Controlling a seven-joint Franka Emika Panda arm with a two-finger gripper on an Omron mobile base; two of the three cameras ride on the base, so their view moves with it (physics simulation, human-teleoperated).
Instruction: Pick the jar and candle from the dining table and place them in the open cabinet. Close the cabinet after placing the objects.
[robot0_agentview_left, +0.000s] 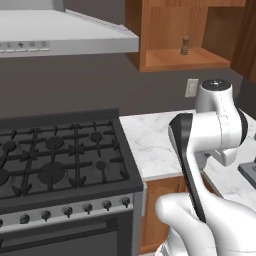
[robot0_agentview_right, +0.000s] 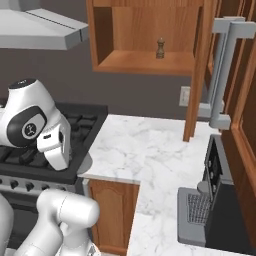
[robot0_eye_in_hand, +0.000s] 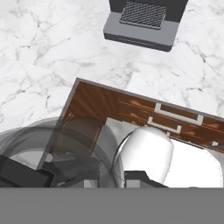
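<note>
The jar (robot0_eye_in_hand: 65, 144), grey and translucent, sits low in the hand view between my dark fingertips. My gripper (robot0_eye_in_hand: 83, 175) is shut on it and looks down over the edge of a marble counter (robot0_eye_in_hand: 52, 52). In the right base view the hand hangs beside the stove with a grey rounded shape, likely the jar (robot0_agentview_right: 84, 162), under it. The open cabinet (robot0_agentview_left: 175, 60) (robot0_agentview_right: 145, 62) hangs above the counter, and its door (robot0_agentview_right: 200, 70) with a silver bar handle (robot0_agentview_right: 225, 75) stands swung out. The candle and the dining table are out of view.
A small dark pepper mill (robot0_agentview_left: 185, 45) (robot0_agentview_right: 160, 48) stands on the cabinet shelf. A grey coffee machine (robot0_agentview_right: 205, 200) (robot0_eye_in_hand: 144, 22) sits on the counter at the right. The black gas stove (robot0_agentview_left: 55, 160) and its hood (robot0_agentview_left: 60, 32) are to the left.
</note>
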